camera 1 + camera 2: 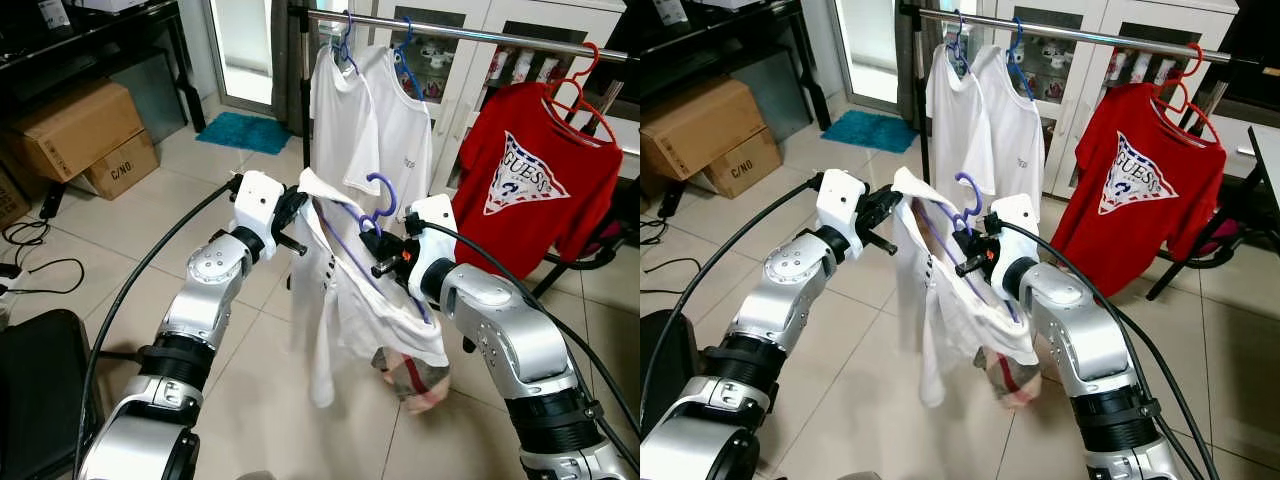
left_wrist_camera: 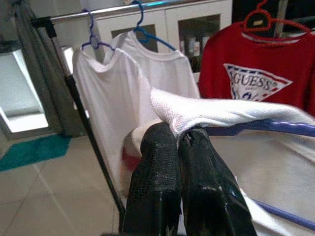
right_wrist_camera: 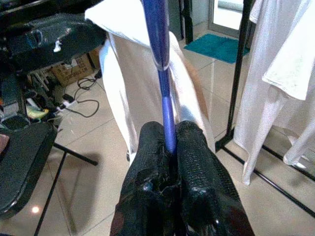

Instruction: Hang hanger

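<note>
1. You are mid-carry: the purple hanger (image 1: 372,212), dressed with a white garment (image 1: 345,300), hangs in the air between both arms, below and in front of the clothes rail (image 1: 470,36).
2. Your right gripper (image 3: 170,140) is clamped on the hanger's purple bar, near the hook.
3. Your left gripper (image 2: 178,137) is pinched shut on the garment's shoulder, over the hanger's end.
4. On the rail, two white shirts (image 1: 375,120) hang near its left end and a red shirt (image 1: 535,180) toward its right.
5. Next, judge the lift: raise the hook above the rail, probably into the gap between white and red shirts, then lower it on.
</note>
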Controlling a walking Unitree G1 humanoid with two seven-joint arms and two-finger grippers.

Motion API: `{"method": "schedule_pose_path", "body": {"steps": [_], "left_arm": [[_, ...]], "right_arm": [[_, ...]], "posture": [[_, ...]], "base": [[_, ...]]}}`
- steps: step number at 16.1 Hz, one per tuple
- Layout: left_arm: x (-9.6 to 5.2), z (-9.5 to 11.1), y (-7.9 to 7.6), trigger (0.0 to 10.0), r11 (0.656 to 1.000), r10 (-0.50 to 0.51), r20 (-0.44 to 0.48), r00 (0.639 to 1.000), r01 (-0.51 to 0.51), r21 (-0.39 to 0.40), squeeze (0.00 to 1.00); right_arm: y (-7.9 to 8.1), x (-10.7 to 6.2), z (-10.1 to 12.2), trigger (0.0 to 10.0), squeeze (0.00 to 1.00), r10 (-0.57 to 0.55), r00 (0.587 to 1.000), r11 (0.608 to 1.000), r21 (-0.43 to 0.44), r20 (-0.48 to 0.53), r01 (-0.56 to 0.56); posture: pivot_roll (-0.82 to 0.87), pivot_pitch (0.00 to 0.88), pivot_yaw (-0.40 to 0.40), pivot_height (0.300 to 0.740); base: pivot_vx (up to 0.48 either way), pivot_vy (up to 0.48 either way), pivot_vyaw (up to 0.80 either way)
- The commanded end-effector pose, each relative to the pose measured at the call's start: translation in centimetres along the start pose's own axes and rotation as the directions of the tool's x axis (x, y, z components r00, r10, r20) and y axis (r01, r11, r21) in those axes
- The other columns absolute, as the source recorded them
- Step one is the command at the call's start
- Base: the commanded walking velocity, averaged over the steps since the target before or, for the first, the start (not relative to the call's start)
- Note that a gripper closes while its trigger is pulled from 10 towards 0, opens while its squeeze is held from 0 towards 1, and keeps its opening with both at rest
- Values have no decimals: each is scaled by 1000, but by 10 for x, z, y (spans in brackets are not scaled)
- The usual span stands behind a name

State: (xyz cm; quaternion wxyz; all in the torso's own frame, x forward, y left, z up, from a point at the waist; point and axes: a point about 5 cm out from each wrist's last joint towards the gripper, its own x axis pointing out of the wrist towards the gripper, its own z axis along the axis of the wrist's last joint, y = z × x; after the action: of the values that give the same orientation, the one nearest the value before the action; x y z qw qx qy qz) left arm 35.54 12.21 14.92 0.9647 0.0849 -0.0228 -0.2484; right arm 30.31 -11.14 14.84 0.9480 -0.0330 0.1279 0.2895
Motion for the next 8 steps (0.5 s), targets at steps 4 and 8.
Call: {"method": "schedule_pose_path", "body": {"steps": [4, 8], "left_arm": [[-7, 0, 23, 0, 985, 135, -66, 989, -127, 116, 0], [-10, -16, 11, 0, 988, 63, -165, 984, -39, 148, 0]], "right_arm": [[-2, -1, 8, 10000, 0, -15, 1000, 1000, -22, 18, 15], [3, -1, 14, 10000, 0, 5, 998, 1000, -15, 58, -5]], "posture": [[-50, 0, 38, 740], [-50, 0, 41, 740]], "base": [[0, 0, 0], [0, 0, 0]]}}
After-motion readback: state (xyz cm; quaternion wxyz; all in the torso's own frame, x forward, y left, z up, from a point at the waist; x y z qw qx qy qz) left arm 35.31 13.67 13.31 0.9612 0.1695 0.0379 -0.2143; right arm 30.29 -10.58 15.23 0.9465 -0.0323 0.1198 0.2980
